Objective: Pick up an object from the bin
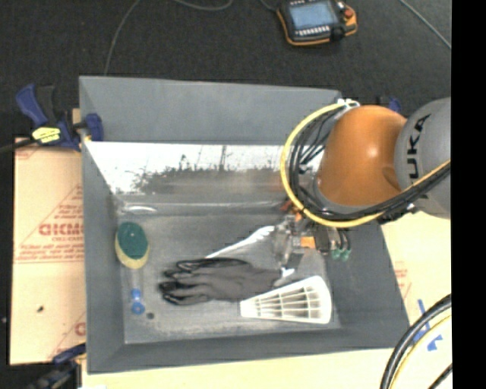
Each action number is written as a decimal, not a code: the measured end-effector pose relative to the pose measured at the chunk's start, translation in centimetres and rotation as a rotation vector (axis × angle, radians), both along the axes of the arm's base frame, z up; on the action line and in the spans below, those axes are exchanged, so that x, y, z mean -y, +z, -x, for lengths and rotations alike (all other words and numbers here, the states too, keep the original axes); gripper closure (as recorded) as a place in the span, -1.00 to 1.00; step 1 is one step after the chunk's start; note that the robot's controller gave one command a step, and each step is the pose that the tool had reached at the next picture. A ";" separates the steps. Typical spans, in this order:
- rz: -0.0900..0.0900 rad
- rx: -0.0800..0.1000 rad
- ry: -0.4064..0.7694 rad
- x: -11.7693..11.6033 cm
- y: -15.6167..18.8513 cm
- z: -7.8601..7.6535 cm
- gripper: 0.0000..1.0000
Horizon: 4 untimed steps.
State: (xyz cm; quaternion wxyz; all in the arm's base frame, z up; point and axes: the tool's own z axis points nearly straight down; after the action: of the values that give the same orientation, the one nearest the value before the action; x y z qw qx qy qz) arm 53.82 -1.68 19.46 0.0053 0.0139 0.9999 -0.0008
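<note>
Nearest the camera is the arm's orange cover (357,156), ringed by black and yellow cables, hanging over the right far part of the bin (213,106). Below it the gripper (287,249) sits low over the bin's floor, right of centre. Whether the claw is spread or pressed together cannot be told, and nothing can be seen pinched in it.

It stands over the right end of a black glove (220,279), which lies flat across the middle of the floor with its finger tips pointing left. A white slotted spatula head (292,302) lies just nearer than the gripper, close to the near wall. A thin white strip (244,245) runs from the gripper leftwards, just beyond the glove.

Against the left wall lie a round scrubber (131,243), green on top with a yellow rim, and nearer, its clear handle (135,295) with a blue end, both well apart from the gripper.

Open floor lies between the scrubber and the strip, along the foot of the far wall. The bin is grey metal with sloping sides, and the far side is scuffed. Around it are pale cardboard and dark ground, with an orange and black handset (315,20) beyond the far rim.

Count: one glove, one spatula head, one strip, one scrubber.
</note>
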 end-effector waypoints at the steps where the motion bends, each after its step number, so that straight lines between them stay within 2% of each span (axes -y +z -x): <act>1: 0.000 0.000 0.000 0.0 0.0 0.0 1.00; 2: 0.002 0.000 0.202 1.5 -6.9 -1.6 1.00; 3: 0.000 0.000 -0.044 0.1 -7.1 -0.5 1.00; 4: 0.003 0.004 0.173 -1.3 -12.0 -0.9 1.00</act>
State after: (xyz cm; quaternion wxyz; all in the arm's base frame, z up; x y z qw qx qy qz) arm 54.76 -0.33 7.51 0.0076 -0.0728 0.9973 -0.0020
